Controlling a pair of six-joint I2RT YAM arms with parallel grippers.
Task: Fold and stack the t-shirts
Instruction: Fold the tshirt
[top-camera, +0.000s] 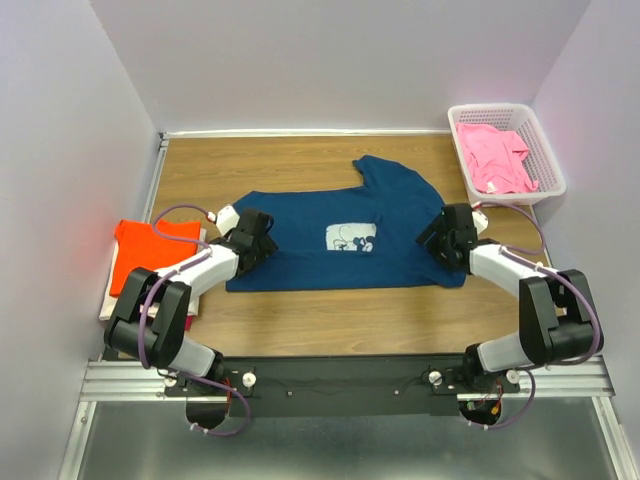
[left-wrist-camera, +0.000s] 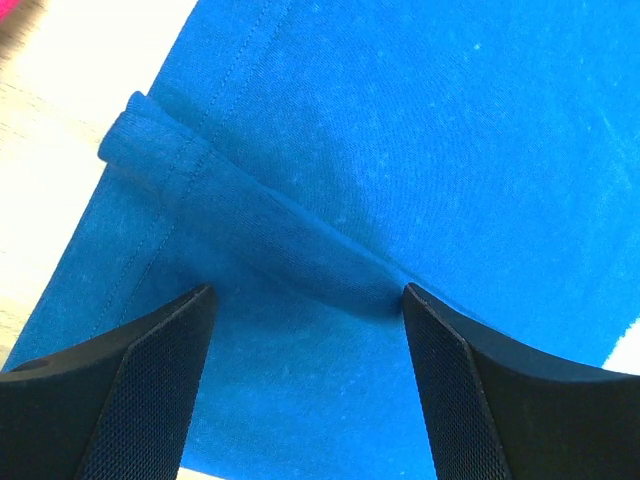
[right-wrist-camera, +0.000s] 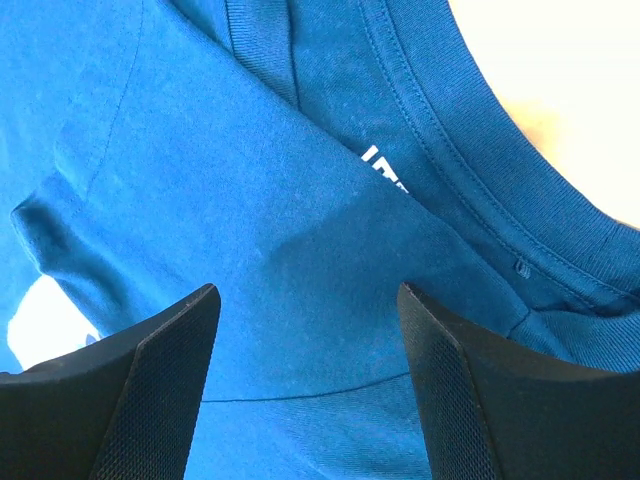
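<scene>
A dark navy t-shirt (top-camera: 320, 238) with a small white chest print (top-camera: 350, 238) lies spread on the wooden table, one part folded up toward the back. My left gripper (top-camera: 262, 240) is open over the shirt's left edge; the left wrist view shows its fingertips (left-wrist-camera: 190, 320) astride a raised fold by the hem (left-wrist-camera: 150, 135). My right gripper (top-camera: 435, 236) is open over the shirt's right side, near the collar (right-wrist-camera: 480, 130). An orange t-shirt (top-camera: 150, 250) lies folded at the left. A pink t-shirt (top-camera: 495, 155) lies in the basket.
A white plastic lattice basket (top-camera: 545, 150) stands at the back right corner. The orange shirt rests on a white sheet (top-camera: 108, 300) at the table's left edge. Grey walls enclose the table on three sides. Bare wood (top-camera: 250, 160) shows behind the navy shirt.
</scene>
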